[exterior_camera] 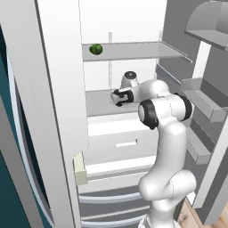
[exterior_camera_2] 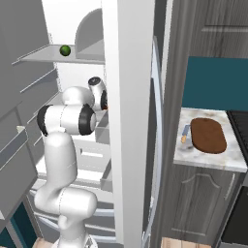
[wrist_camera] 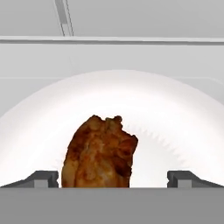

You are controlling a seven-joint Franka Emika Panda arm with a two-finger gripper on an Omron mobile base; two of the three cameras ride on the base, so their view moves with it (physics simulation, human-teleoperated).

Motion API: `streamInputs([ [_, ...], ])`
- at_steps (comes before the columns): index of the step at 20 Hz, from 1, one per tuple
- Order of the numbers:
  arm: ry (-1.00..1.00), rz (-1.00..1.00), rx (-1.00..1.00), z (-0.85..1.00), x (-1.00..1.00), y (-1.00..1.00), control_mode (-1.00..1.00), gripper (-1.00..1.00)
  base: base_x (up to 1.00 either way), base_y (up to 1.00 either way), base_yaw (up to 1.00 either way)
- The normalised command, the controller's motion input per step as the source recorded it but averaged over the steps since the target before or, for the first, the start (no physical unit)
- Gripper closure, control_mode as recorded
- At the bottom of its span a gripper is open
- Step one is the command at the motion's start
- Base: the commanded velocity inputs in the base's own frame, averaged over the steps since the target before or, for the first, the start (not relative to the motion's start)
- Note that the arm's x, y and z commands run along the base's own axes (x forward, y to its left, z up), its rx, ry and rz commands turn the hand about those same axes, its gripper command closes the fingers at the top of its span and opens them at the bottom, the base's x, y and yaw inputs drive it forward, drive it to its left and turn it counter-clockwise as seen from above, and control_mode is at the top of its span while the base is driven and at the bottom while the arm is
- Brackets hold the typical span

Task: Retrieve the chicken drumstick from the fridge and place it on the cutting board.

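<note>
The chicken drumstick (wrist_camera: 99,153) lay closest to the hand camera, a reddish-brown lump resting on a white plate (wrist_camera: 175,113), its lower end dropping out of sight at the bottom of that view. The pincer (wrist_camera: 112,178) stood wide open, its two dark fingertips (wrist_camera: 42,178) set on either side of the meat, the left one just beside it and the right one well apart; neither could be seen touching it. Behind the plate ran a light grey shelf and the pale back wall of the fridge (exterior_camera: 58,89).

In the left base view the white arm (exterior_camera: 167,133) reached forward into the open fridge, its hand (exterior_camera: 124,95) low over the middle shelf (exterior_camera: 95,104), above the white drawers (exterior_camera: 120,142). A round green vegetable (exterior_camera: 95,49) sat on the shelf above, near its left end.

In the right base view the thick white door (exterior_camera_2: 128,121) stood in front of the hand, and the green vegetable (exterior_camera_2: 65,50) showed on the upper shelf. To the right, well apart from the fridge, the cutting board (exterior_camera_2: 208,135) lay flat on the pale worktop (exterior_camera_2: 213,157), with a small knife (exterior_camera_2: 185,135) just beside its left end.
</note>
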Motion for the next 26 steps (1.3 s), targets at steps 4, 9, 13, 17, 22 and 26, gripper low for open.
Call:
streamInputs([
  [4,0.00,0.00,0.05,-0.10,0.01,-0.06,-1.00,-1.00,0.00,0.00,0.00],
  [9,0.00,0.00,0.02,-0.11,0.00,0.00,-1.00,1.00,0.00,0.00,0.00],
  [13,0.00,0.00,0.00,-0.03,0.00,0.00,-1.00,1.00,0.00,0.00,0.00],
  [17,-0.01,0.00,0.00,0.00,0.00,0.00,-1.00,1.00,0.00,0.00,0.00],
  [22,-0.15,0.00,0.00,0.00,0.00,0.00,-1.00,1.00,0.00,0.00,0.00],
  [26,-0.16,0.00,0.00,0.05,-0.10,0.00,-1.00,1.00,0.00,0.00,0.00],
])
